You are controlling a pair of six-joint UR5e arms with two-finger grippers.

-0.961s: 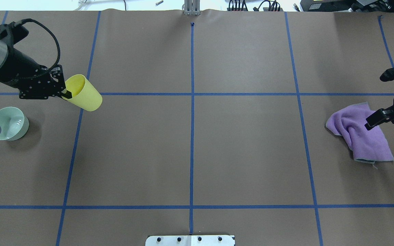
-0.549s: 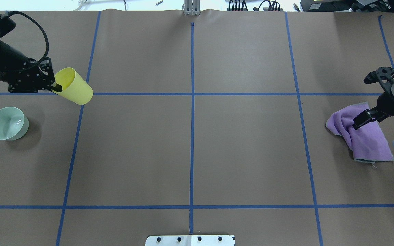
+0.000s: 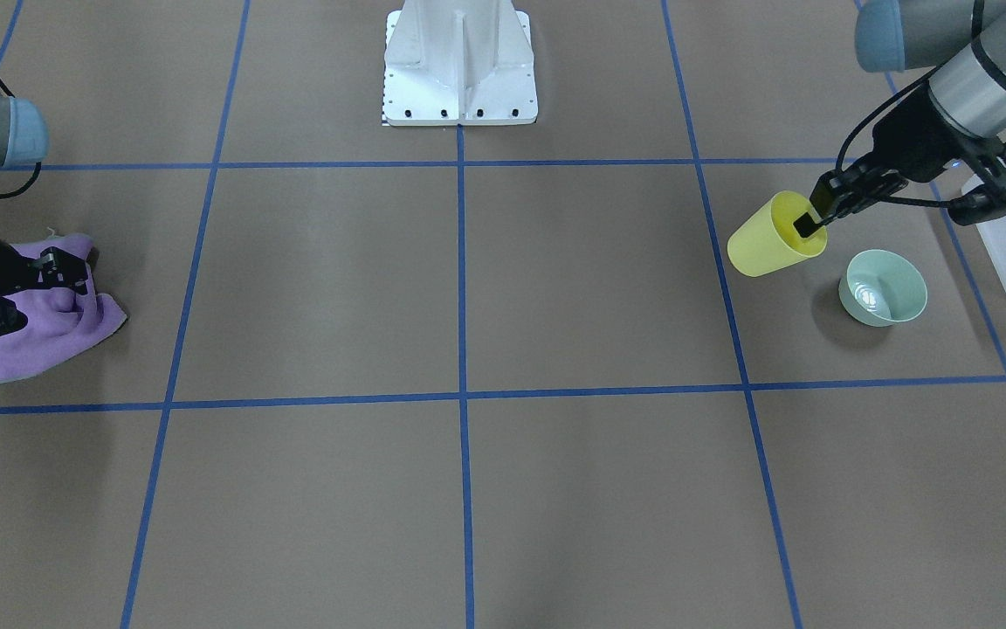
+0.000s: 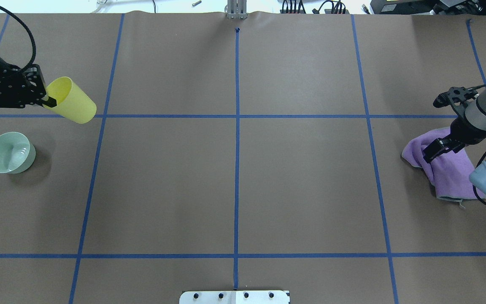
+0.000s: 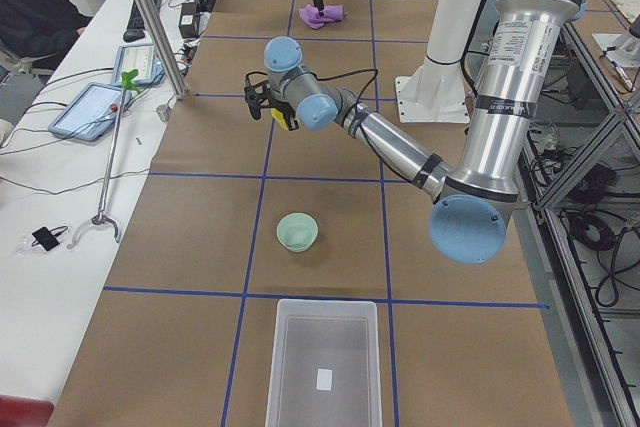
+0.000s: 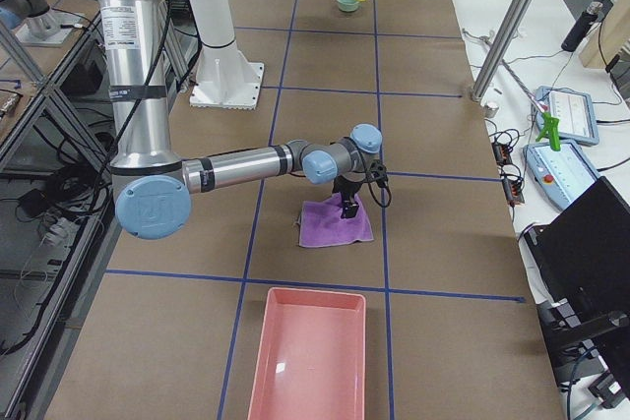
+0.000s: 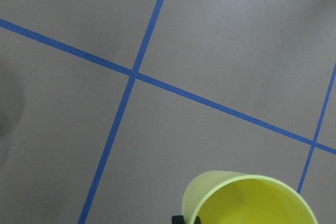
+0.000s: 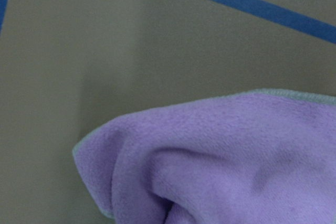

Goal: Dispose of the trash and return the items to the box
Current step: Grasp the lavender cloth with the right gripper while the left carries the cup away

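Observation:
My left gripper (image 4: 51,101) is shut on the rim of the yellow cup (image 4: 74,103), one finger inside, and holds it tilted above the table; they also show in the front view, the gripper (image 3: 809,223) and the cup (image 3: 765,240). The mint-green bowl (image 4: 9,153) stands upright on the table near the cup, and shows in the front view (image 3: 883,286). The frosted white box (image 5: 325,367) stands beyond the bowl at the table's left end. My right gripper (image 4: 430,153) hangs low over the purple cloth (image 4: 447,169); I cannot tell whether it is open.
A pink tray (image 6: 305,351) lies at the table's right end, past the cloth. The white robot base (image 3: 459,65) stands at the table's middle edge. Blue tape lines cross the brown table (image 4: 234,181).
My left arm has carried the yellow cup to the left and slightly back. My right gripper has moved left over the purple cloth. The bowl and cloth have not moved.

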